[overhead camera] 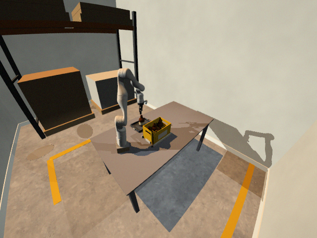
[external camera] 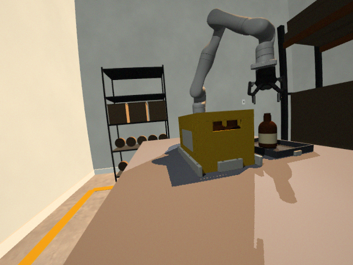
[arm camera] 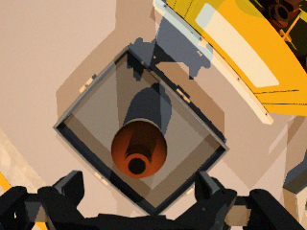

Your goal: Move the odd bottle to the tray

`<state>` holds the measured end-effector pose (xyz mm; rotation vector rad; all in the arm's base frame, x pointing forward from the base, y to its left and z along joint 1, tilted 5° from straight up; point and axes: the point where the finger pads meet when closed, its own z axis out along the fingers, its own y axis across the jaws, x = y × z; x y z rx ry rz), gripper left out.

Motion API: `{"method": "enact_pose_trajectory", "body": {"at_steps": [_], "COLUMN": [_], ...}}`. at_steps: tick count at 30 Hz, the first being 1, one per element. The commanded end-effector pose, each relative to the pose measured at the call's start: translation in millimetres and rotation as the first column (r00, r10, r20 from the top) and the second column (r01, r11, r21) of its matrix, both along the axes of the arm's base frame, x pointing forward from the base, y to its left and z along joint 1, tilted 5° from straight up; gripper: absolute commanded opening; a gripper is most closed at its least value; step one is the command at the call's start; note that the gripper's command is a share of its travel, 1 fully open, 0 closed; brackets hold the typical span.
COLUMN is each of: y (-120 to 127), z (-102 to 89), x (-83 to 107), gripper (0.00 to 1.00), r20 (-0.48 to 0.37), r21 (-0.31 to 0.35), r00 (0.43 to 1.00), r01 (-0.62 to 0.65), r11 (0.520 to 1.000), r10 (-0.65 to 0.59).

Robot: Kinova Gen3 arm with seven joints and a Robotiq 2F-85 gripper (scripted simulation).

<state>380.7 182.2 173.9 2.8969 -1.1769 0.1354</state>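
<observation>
While claw (external camera: 265,97) gapes, bottle (external camera: 267,131) seemingly upright.

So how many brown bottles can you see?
1 brown glass bottle stands upright on the dark tray. The others sit bunched inside the yellow plastic crate, too hidden to count exactly.
</observation>
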Motion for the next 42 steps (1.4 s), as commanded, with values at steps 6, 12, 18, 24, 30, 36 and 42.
{"method": "enact_pose_trajectory", "body": {"at_steps": [6,12,18,24,30,36,42], "y": [4,4,4,4,4,4,4], "z": [20.6,26.6,31.6,32.8,32.8,32.8,32.8], "x": [0.3,-0.2,-0.7,-0.8,-0.8,-0.8,-0.8], "gripper": [1.00,1.00,1.00,1.00,0.00,0.00,0.00], "r20": [0.010,0.010,0.010,0.010,0.010,0.010,0.010], "r21": [0.010,0.010,0.010,0.010,0.010,0.010,0.010], "r00": [1.000,1.000,1.000,1.000,1.000,1.000,1.000], "r01": [-0.004,-0.004,-0.004,-0.004,-0.004,-0.004,-0.004], "r11": [1.000,1.000,1.000,1.000,1.000,1.000,1.000], "r10": [0.004,0.004,0.004,0.004,0.004,0.004,0.004]}}
